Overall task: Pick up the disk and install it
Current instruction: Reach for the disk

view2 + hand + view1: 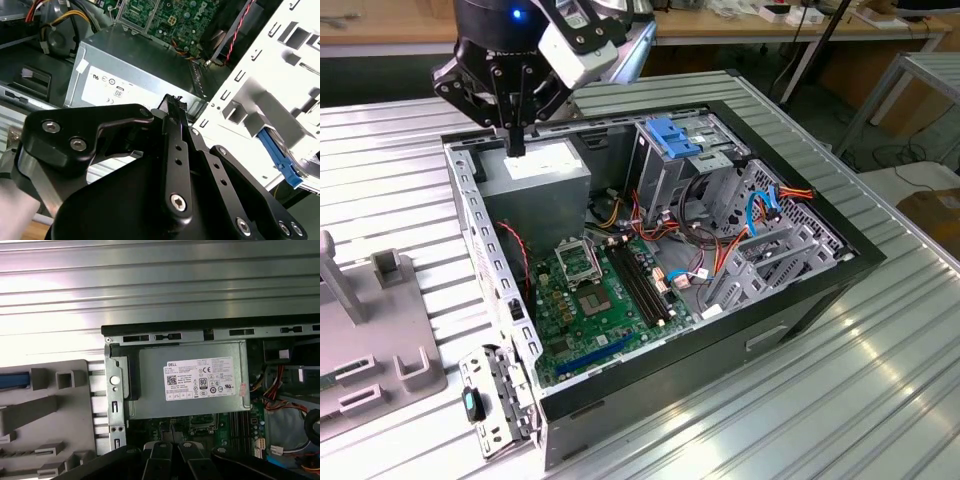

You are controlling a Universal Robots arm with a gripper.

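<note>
My gripper [516, 148] hangs over the back left corner of the open computer case [800, 300], just above the grey power supply [535, 170]. Its two black fingers [175, 107] are pressed together with nothing between them. The disk shows as a bright blue carrier edge [278, 155] beside grey metal, resting in the light grey fixture [260, 100] outside the case. The same blue edge [12, 380] lies at the fixture's far side in the first wrist view. The drive cage [665, 175] with its fixed blue latch [670, 135] stands at the back of the case.
The green motherboard [585, 300] with red, orange and blue cables [760, 205] fills the case floor. A grey fixture [375, 340] with slots and posts sits at the exterior view's left. A detached metal bracket [495, 400] lies by the case's front corner. All rests on a ribbed metal table [820, 420].
</note>
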